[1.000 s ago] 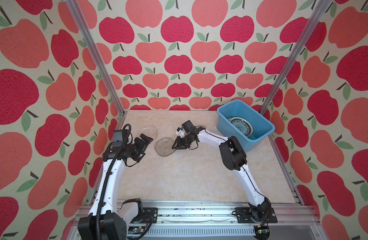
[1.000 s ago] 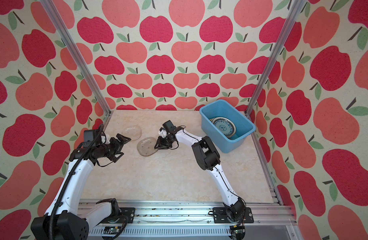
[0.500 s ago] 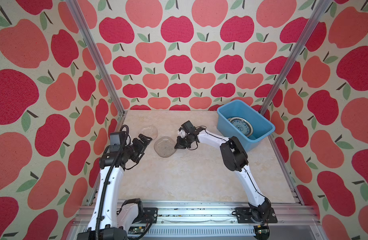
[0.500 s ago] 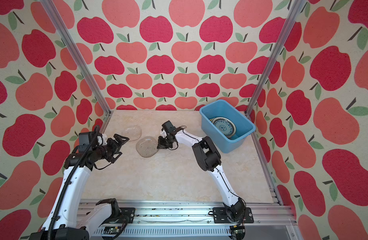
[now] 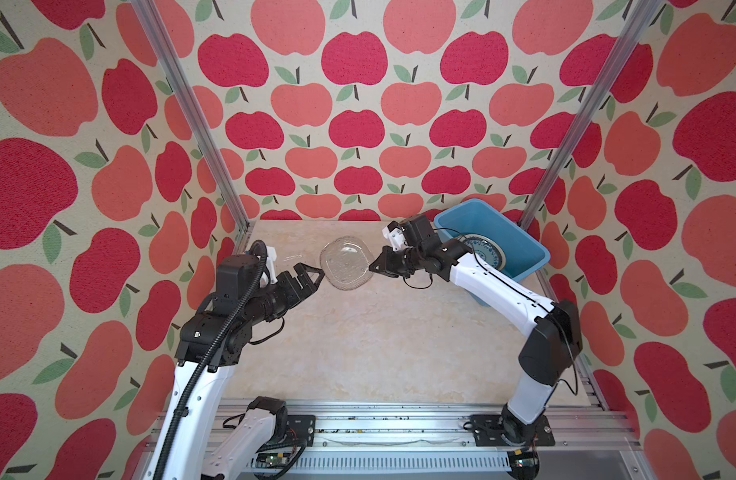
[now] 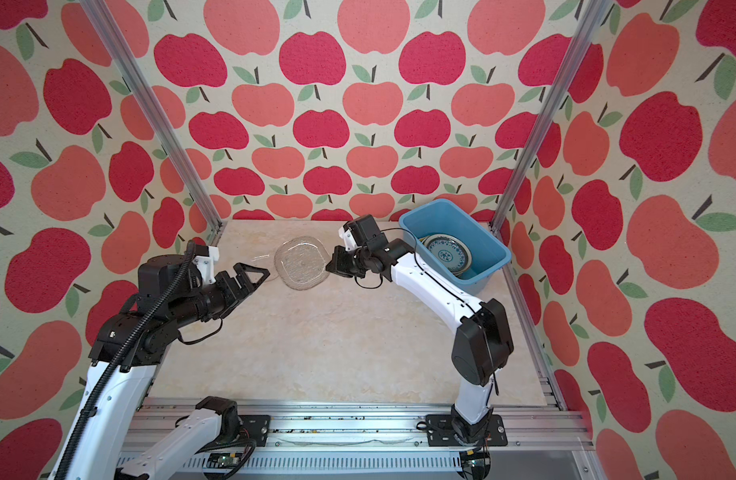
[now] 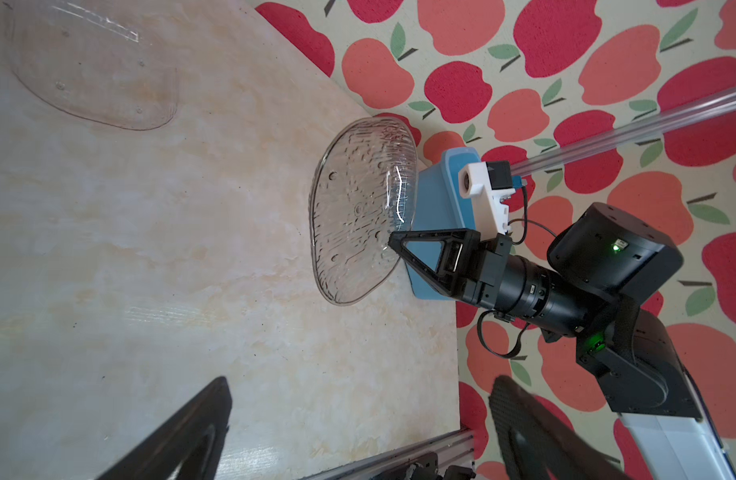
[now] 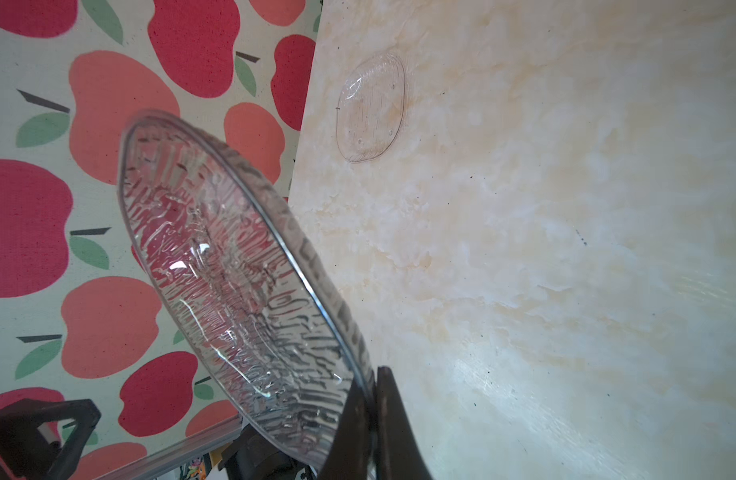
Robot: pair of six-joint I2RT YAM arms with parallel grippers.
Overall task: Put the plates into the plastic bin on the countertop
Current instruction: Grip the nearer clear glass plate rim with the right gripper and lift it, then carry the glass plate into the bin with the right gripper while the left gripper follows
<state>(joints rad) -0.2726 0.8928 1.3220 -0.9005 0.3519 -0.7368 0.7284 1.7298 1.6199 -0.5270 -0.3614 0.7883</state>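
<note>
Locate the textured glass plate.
In both top views the textured glass plate tilts over the rear countertop, rim pinched by the right gripper, left of the plastic bin.

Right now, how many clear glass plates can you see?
2: textured plate tilted in the right hand; other plate flat on the countertop. The bin may hide more.

Two glass plates (image 8: 233, 282) (image 8: 370, 108), one patterned (image 6: 444, 252), one bin (image 6: 476, 235)

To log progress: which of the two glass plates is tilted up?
The ribbed plate, its rim pinched by the right pincer; the smooth plate lies flat on the countertop.
</note>
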